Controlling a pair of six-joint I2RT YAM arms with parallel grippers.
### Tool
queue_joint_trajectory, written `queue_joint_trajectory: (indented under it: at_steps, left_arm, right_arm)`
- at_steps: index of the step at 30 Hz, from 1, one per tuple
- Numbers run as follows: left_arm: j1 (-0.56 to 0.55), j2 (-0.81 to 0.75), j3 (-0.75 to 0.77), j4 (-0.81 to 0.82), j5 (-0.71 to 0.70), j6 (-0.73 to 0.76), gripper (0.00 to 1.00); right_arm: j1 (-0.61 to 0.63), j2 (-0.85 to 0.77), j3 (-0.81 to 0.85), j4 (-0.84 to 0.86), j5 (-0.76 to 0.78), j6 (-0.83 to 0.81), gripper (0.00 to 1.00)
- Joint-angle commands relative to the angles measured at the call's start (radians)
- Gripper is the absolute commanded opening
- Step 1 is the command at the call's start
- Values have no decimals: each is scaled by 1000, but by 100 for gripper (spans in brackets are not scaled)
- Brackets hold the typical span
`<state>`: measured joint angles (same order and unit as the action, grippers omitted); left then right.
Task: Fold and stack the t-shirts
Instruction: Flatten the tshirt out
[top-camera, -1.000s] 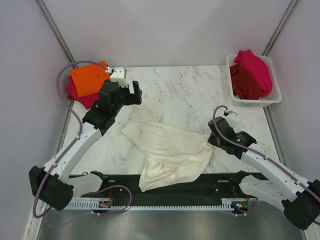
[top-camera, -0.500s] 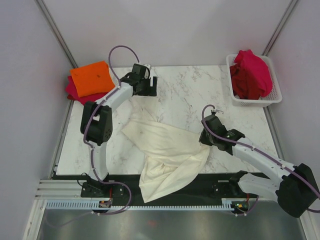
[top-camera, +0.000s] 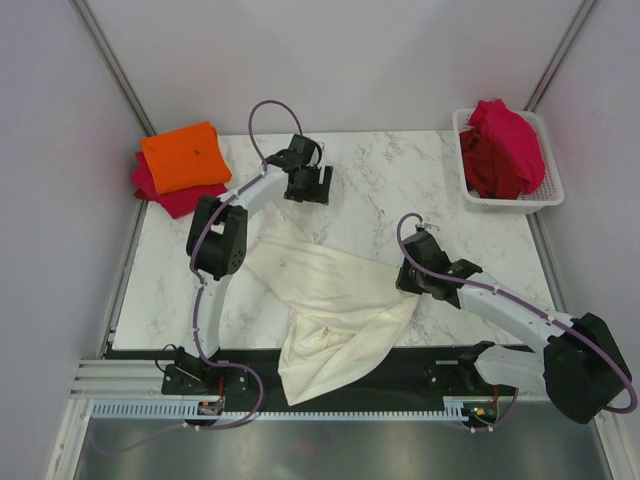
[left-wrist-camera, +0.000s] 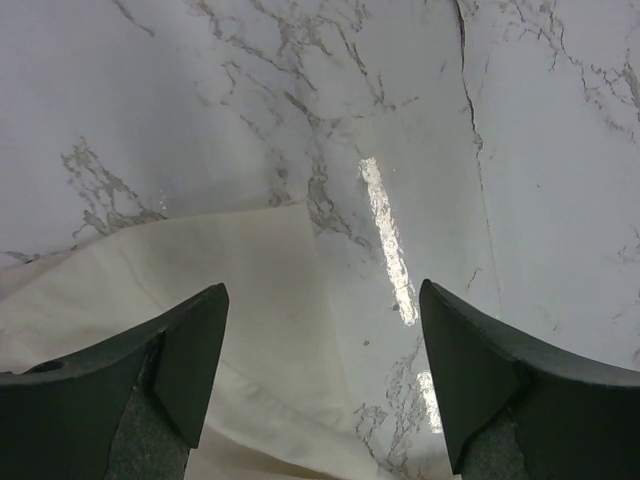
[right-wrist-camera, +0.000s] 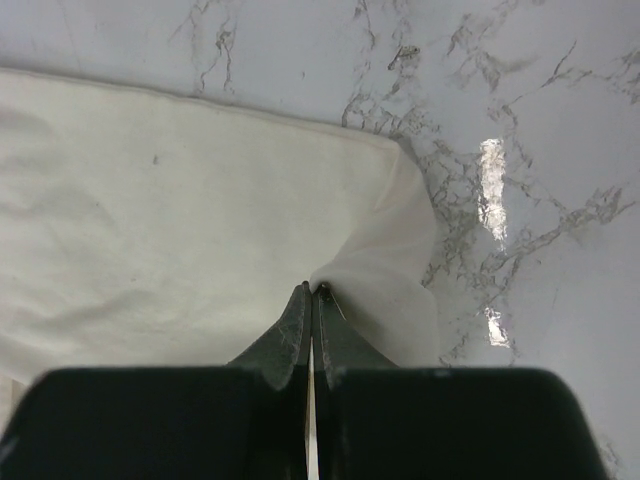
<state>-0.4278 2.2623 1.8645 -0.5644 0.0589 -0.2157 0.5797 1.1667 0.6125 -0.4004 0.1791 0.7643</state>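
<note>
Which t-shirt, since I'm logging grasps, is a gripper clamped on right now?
The cream-white t-shirt, crumpled in the middle: the right gripper pinches its edge. The orange t-shirt, folded far left, and the red t-shirts lie untouched.

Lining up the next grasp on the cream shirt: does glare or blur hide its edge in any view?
Left wrist view: bright glare streak on the white marble table, beside the edge of the cream-white cloth t-shirt, not over it. Right wrist view: two small glare patches on bare marble; the right gripper pinches the cloth in sharp focus. Top external view: even light, no glare.
</note>
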Motion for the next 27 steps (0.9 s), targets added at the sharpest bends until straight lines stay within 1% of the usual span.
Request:
queue_joint_trajectory:
  at_steps: [1, 2, 3, 6, 7, 8, 9, 10, 11, 13, 15, 17, 18, 19, 20, 21, 22, 23, 24, 25, 27]
  left_arm:
    - [-12, 54, 73, -48, -56, 33, 82]
    - [-20, 66, 85, -58, -56, 35, 81]
    - [-26, 81, 99, -86, -88, 35, 80]
    - [-42, 134, 157, -126, -134, 36, 70]
    - [-43, 157, 185, -147, -148, 35, 53]
    - [-43, 164, 197, -155, -154, 29, 45]
    - [-43, 169, 206, -160, -160, 27, 32]
    - [-43, 174, 223, -169, -171, 27, 4]
    - [-43, 172, 231, -172, -174, 35, 2]
    - [-42, 148, 245, -178, -203, 45, 2]
    - [-32, 71, 255, -187, -225, 61, 2]
    - [-6, 1, 272, -204, -244, 75, 2]
    - [7, -71, 286, -213, -249, 78, 2]
    - [20, -114, 317, -225, -266, 81, 2]
    - [49, -151, 335, -247, -274, 90, 2]
    - [63, -228, 372, -259, -281, 98, 2]
    - [93, -265, 386, -268, -295, 108, 2]
    - [109, -299, 397, -275, -298, 110, 2]
    - [125, -382, 394, -281, -298, 110, 2]
    - [164, -421, 386, -281, -292, 96, 2]
    - [196, -504, 348, -281, -286, 78, 2]
  right_arm:
    - [-23, -7, -11, 40, -21, -31, 0]
    - [-24, -12, -17, 43, -26, -31, 0]
    - [-37, -10, -20, 43, -27, -37, 0]
    - [-55, -21, -30, 46, -41, -43, 0]
    - [-60, -21, -33, 44, -44, -48, 0]
    - [-64, -22, -34, 44, -46, -51, 0]
    - [-73, -24, -34, 44, -49, -53, 0]
    - [-75, -25, -36, 44, -50, -54, 0]
    - [-81, -27, -34, 43, -55, -60, 0]
    - [-103, -29, -28, 40, -66, -69, 0]
    - [-144, -36, 9, 19, -76, -92, 0]
    - [-184, -45, 88, -9, -78, -123, 0]
    - [-219, -50, 122, -32, -79, -135, 0]
    - [-237, -61, 198, -44, -76, -148, 0]
    - [-256, -67, 238, -58, -69, -157, 0]
    - [-288, -71, 281, -83, -58, -181, 0]
    - [-303, -78, 368, -97, -46, -195, 0]
    - [-319, -82, 413, -110, -35, -207, 0]
    - [-346, -84, 456, -136, -24, -233, 0]
    - [-362, -91, 539, -150, 3, -244, 0]
    - [-403, -99, 614, -185, 25, -263, 0]
